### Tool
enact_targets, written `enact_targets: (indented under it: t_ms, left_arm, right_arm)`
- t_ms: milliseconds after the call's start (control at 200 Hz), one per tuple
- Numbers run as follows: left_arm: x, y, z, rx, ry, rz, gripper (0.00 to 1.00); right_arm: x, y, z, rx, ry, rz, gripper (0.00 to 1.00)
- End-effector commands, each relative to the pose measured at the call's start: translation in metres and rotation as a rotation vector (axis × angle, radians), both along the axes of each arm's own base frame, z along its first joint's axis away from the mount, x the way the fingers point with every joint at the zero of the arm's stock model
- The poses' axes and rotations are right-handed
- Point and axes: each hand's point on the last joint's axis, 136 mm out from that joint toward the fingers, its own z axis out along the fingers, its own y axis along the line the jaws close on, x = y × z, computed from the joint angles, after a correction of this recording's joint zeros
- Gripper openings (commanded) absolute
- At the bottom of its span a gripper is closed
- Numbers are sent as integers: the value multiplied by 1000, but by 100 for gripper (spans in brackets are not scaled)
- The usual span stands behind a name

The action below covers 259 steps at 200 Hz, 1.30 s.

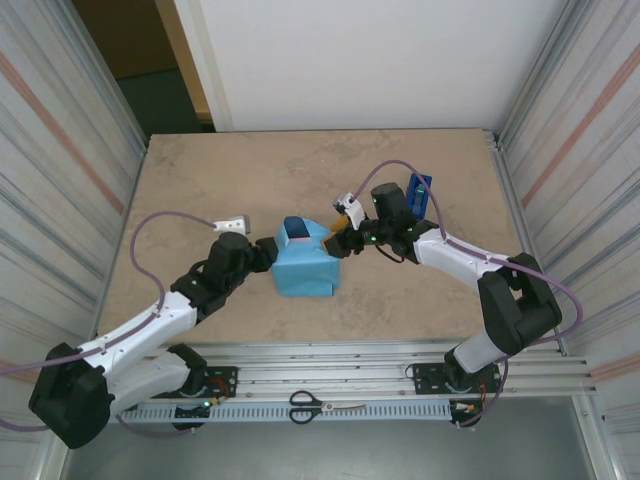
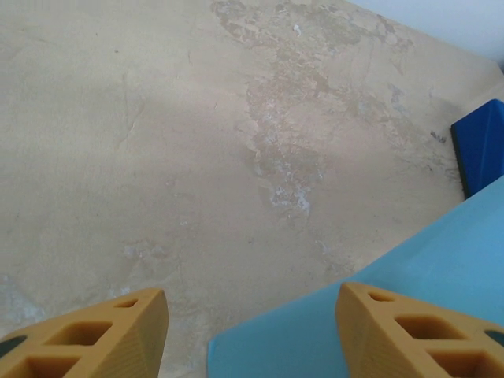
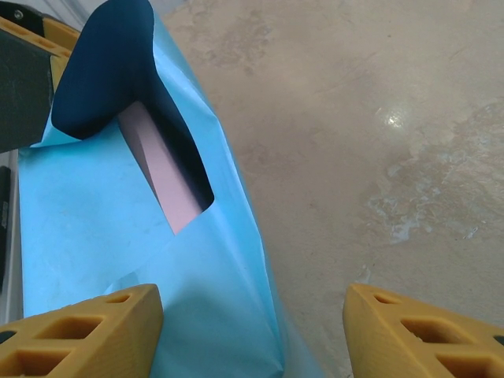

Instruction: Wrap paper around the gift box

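The paper [image 1: 305,270] is folded, sky-blue face out, around the gift box in the middle of the table. At the far end a navy flap [image 3: 110,63] curls up, and a strip of the pink gift box [image 3: 161,177] shows in the gap [image 1: 296,233]. My left gripper [image 1: 270,255] sits at the parcel's left side and is open. A corner of the paper [image 2: 339,323] lies loose between its orange fingers [image 2: 94,339]. My right gripper [image 1: 345,243] is at the parcel's right side, also open, with the paper's folded edge [image 3: 236,315] between its jaws [image 3: 252,335].
A narrow dark-blue tape dispenser [image 1: 419,193] stands behind the right arm. Scissors [image 1: 322,405] lie on the rail at the near edge. Metal walls close in the table [image 1: 200,180] on both sides. A dark-blue patch [image 2: 482,146] shows beside the paper.
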Motion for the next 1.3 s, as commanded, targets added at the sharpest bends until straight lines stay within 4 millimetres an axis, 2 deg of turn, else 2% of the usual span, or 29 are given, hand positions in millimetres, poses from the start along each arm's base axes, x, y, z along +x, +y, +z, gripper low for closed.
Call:
enact_targets:
  t_ms: [0, 451, 832, 1027, 1177, 1293]
  left_arm:
    - [-15, -32, 7, 40, -1, -195, 61]
    - [-2, -17, 11, 26, 33, -156, 64]
    - [2, -12, 47, -80, -17, -208, 68]
    - [14, 8, 38, -106, 25, -108, 67]
    - [19, -1, 30, -95, 67, -139, 68]
    - [18, -6, 16, -60, 108, -156, 68]
  right_arm:
    - [-28, -9, -49, -127, 149, -2, 62]
    - [-29, -8, -51, -133, 155, -3, 62]
    - [-29, -10, -52, -145, 153, -10, 62]
    - [-30, -9, -51, -142, 153, -8, 62]
    - [-30, -9, -51, -143, 154, -7, 62]
    - [-30, -9, -51, -144, 154, -9, 62]
